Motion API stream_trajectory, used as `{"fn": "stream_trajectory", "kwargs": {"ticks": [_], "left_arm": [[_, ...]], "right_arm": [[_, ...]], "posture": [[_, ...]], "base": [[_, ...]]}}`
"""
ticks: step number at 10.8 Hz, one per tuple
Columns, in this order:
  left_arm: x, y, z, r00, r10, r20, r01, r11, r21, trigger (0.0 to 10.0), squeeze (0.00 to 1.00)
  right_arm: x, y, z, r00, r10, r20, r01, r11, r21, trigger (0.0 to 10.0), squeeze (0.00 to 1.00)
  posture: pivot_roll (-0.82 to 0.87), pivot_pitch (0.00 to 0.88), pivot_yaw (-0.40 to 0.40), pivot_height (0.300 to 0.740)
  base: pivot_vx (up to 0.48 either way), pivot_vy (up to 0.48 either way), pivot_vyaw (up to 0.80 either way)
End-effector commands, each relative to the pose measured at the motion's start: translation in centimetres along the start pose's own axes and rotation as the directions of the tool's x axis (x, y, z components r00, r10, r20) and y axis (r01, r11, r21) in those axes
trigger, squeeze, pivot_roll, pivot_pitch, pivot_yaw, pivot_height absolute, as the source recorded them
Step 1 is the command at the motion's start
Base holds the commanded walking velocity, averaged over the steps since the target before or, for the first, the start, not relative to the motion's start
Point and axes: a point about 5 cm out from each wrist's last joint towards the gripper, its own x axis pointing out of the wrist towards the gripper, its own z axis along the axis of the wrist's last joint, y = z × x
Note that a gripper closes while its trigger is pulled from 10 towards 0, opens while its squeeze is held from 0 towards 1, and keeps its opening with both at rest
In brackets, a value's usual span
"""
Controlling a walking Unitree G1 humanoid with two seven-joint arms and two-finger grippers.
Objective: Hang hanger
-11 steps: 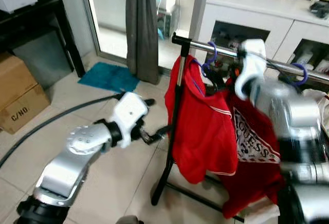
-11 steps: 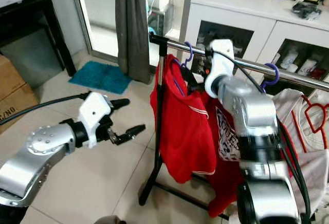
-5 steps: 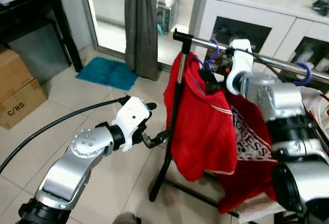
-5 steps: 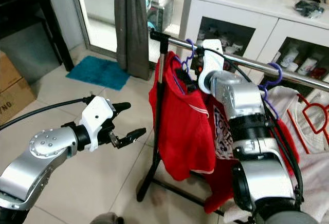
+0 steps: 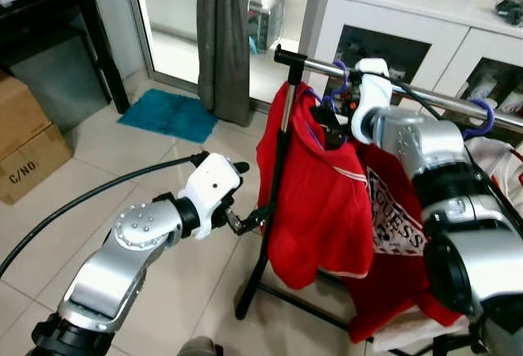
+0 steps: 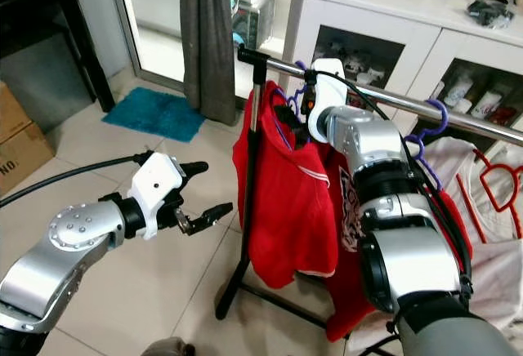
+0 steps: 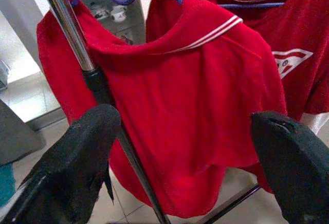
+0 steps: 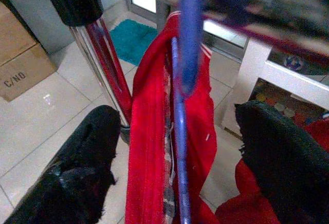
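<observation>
A purple hanger (image 5: pixel 337 78) hangs by its hook on the chrome rail (image 5: pixel 441 103) near the rail's left end, with a red shirt (image 5: pixel 315 201) on it. My right gripper (image 5: pixel 328 123) is up at the shirt's collar, open. In the right wrist view the hanger's purple stem (image 8: pixel 180 131) runs between the spread fingers (image 8: pixel 87 152), and I see no contact. My left gripper (image 5: pixel 255 189) hovers open at mid height beside the rack's upright post (image 5: pixel 278 152), with the shirt (image 7: pixel 180 95) ahead of its fingers (image 7: pixel 77 152).
A second red shirt with a logo (image 5: pixel 400 225) hangs further right on another purple hanger (image 5: pixel 482 115). Behind the rack stands a white cabinet (image 5: pixel 409 13). A grey curtain (image 5: pixel 222 37), a teal mat (image 5: pixel 167 115), a cardboard box (image 5: pixel 24 144) and a black cable (image 5: pixel 82 201) are on the left.
My right gripper has moved left along the rail, closer to the purple hanger's hook and the shirt collar. The left arm has barely moved. The view has shifted slightly.
</observation>
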Motion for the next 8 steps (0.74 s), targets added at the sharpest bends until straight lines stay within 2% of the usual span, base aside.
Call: {"fn": "stream_trajectory", "kwargs": {"ticks": [1, 2, 3, 8], "left_arm": [[0.2, 0.1, 0.21, 1.0, 0.004, 0.001, -0.004, 1.0, 0.015, 10.0, 0.0], [0.24, 0.04, 0.2, 1.0, 0.007, 0.001, -0.007, 1.0, 0.016, 10.0, 0.0], [0.27, -0.05, 0.2, 1.0, 0.004, 0.001, -0.004, 1.0, 0.018, 10.0, 0.0], [0.51, 0.09, 0.27, 1.0, 0.001, -0.003, 0.0, 1.0, 0.03, 10.0, 0.0]], "right_arm": [[0.12, -0.15, 0.19, 1.0, -0.008, -0.004, 0.008, 1.0, -0.008, 2.9, 0.0], [0.24, -0.16, -0.04, 1.0, -0.008, -0.022, 0.008, 1.0, -0.008, 0.8, 0.0], [0.36, -0.18, -0.08, 0.999, -0.009, -0.031, 0.009, 1.0, -0.01, 0.0, 0.0], [0.5, -0.6, 0.23, 0.999, -0.035, -0.041, 0.035, 0.999, -0.003, 0.0, 0.0]], "posture": [[0.14, 0.0, -0.087, 0.74], [0.14, 0.0, -0.093, 0.74], [0.14, 0.0, -0.093, 0.74], [0.13, 0.0, -0.087, 0.74]], "base": [[0.0, 0.0, 0.0], [0.0, 0.0, 0.0], [0.0, 0.0, 0.0], [0.0, 0.0, 0.0]]}}
